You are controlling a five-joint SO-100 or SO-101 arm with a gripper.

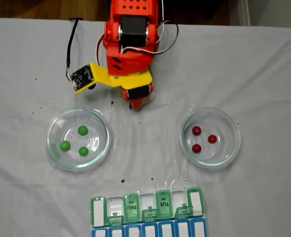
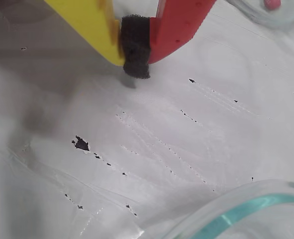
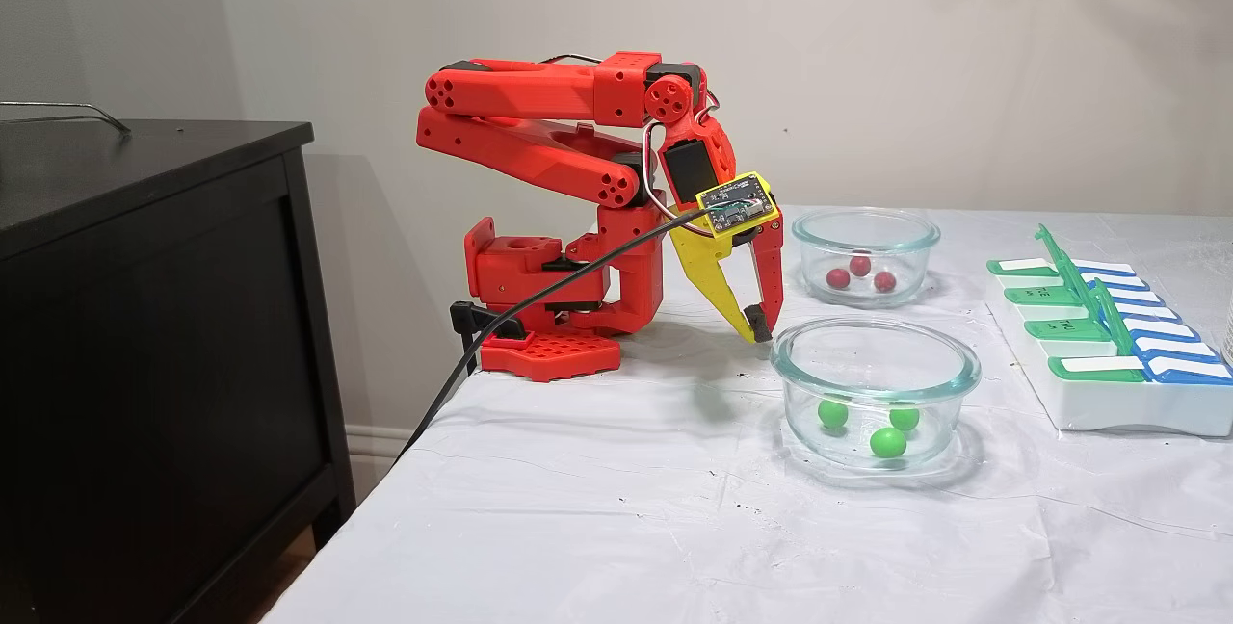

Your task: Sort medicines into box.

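On a white-covered table (image 1: 264, 74), the medicines are seen kept apart by colour, apparently so each kind can be picked in turn. At left in the top-down fixed view, three green balls (image 1: 82, 130) are held in a glass dish (image 1: 54, 150). Between the dishes and slightly behind them, the arm (image 1: 130, 44) is folded low, and its jaws (image 1: 134, 105) are pressed together on their black foam pad alone, just above the cloth, as the wrist view shows (image 2: 135, 54). At right, three red balls (image 1: 197, 130) are held in a second dish (image 1: 234, 148). Along the near edge the box (image 1: 148, 210) is laid with several green lids raised, evidently to receive the balls. No ball is yet seen inside it.
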